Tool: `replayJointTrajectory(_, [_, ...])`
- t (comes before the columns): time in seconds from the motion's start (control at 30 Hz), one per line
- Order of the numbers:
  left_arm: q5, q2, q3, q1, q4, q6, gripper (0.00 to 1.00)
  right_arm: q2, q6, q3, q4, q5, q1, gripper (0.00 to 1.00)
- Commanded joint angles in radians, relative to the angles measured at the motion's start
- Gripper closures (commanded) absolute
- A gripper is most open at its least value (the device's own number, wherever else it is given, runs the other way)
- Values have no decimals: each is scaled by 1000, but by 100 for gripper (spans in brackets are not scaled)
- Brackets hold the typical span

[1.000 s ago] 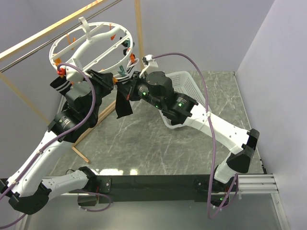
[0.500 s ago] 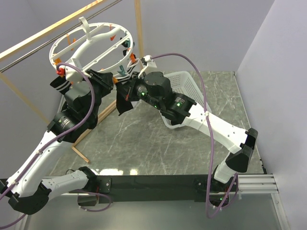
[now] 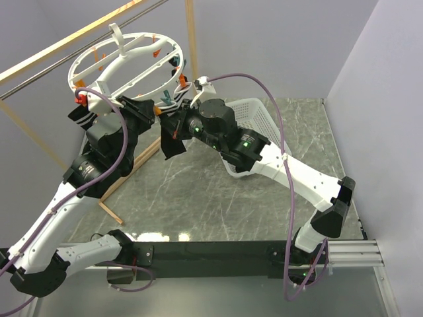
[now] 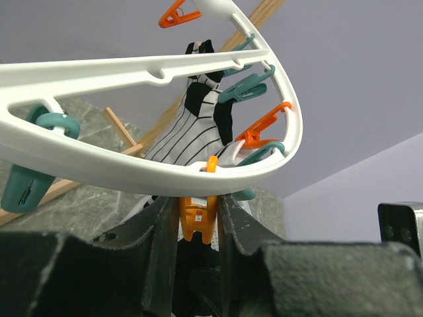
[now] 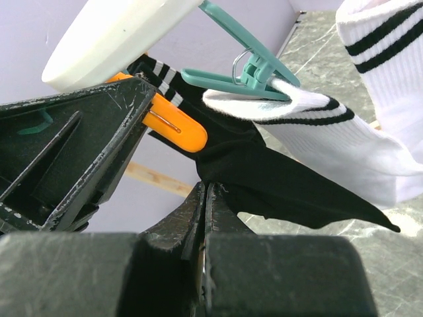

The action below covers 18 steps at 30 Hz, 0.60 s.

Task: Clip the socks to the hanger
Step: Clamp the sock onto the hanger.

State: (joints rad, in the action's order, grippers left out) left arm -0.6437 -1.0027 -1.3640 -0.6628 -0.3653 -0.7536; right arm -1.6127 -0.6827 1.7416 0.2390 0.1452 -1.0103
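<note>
The right fingers (image 5: 197,214) are pressed together on a fold of the black sock (image 5: 277,178). There is almost no gap between them, and the thin cloth is all that they pinch. Just to their left, the left fingers (image 4: 165,231) squeeze the tail of an orange clip (image 4: 198,221) that hangs under the rim of the hanger (image 4: 132,72). I judge that they hold its mouth open for the sock. Whether the cloth is already inside the mouth, I cannot tell.

The sock is soft and light and hangs limp below the right fingers, so it will fold or slide away if it is only pushed. It is better to keep the hold close to the cuff edge and bring that short piece into the clip. The clip is small, springy and of smooth plastic, so it can twist out of the pinch. The ring seems to hang free and may swing when pressed.

A little beyond the fingers, a teal clip (image 5: 241,69) holds a white sock (image 5: 377,139) with black stripes. Farther, behind the right arm, a white basket (image 3: 258,115) is on the counter (image 3: 218,198).
</note>
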Motion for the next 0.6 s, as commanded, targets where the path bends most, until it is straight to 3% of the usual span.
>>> replayJointTrajectory(0.0, [6, 22, -43, -3, 51, -3, 89, -4, -1, -4, -35, 7, -8, 100])
replayJointTrajectory(0.57, [-2, 33, -15, -1, 48, 13, 89, -10, 11, 12, -30, 21, -8, 100])
